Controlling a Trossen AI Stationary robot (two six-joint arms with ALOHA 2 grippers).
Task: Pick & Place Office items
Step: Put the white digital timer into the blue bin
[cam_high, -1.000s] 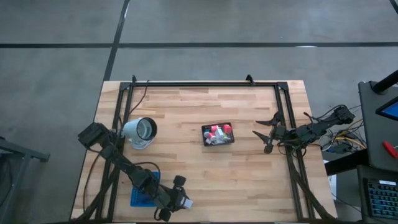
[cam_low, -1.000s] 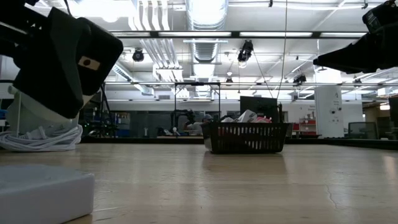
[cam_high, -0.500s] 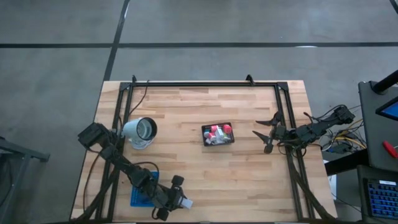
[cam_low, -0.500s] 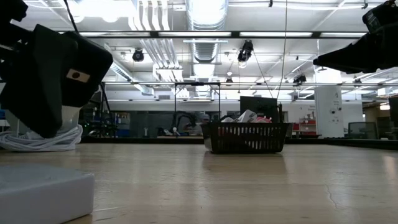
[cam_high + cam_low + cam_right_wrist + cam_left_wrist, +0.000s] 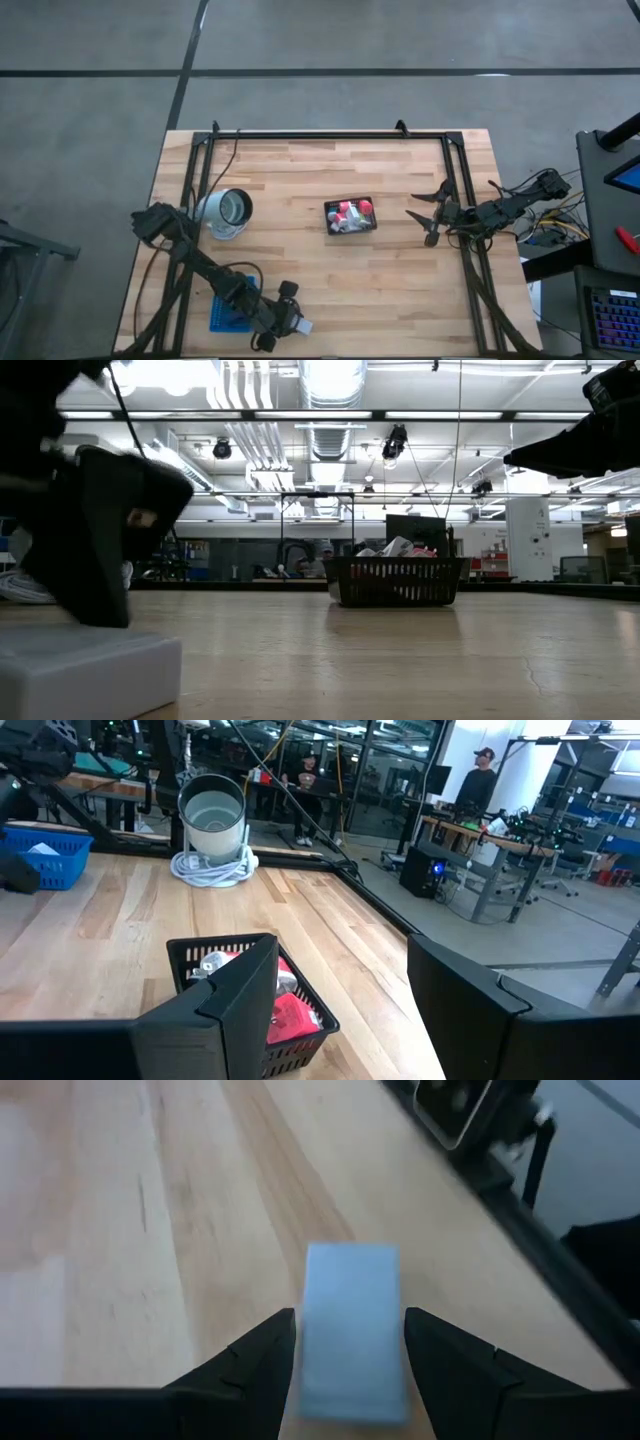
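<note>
A white flat block (image 5: 350, 1330) lies flat on the table near its near edge, also seen in the high view (image 5: 301, 326) and the low view (image 5: 80, 675). My left gripper (image 5: 350, 1365) is open and slants down over the block, one finger along each of its long sides (image 5: 290, 322) (image 5: 95, 550). Red and white office items (image 5: 348, 211) sit in the black mesh basket (image 5: 328, 212) at mid-table. At the table's right side, my right gripper (image 5: 422, 215) is held level and open, with nothing between its fingers. My left gripper's fingers (image 5: 262, 1365) stand close beside the block's two long sides (image 5: 312, 1350), lying along the block and slanting down from the table's left. Whether they touch it I cannot tell. The block rests flat on the table.
A blue tray (image 5: 226, 320) sits just left of the block at the near edge. A grey cylinder on a coiled white cord (image 5: 228, 212) stands at the left. A black frame rail (image 5: 330, 134) runs along the far edge. Bare wood lies between block and basket.
My left gripper has come down toward the white block, its finger gap unchanged. In the low view the block's end reaches a little farther right than before. My right arm has kept still.
</note>
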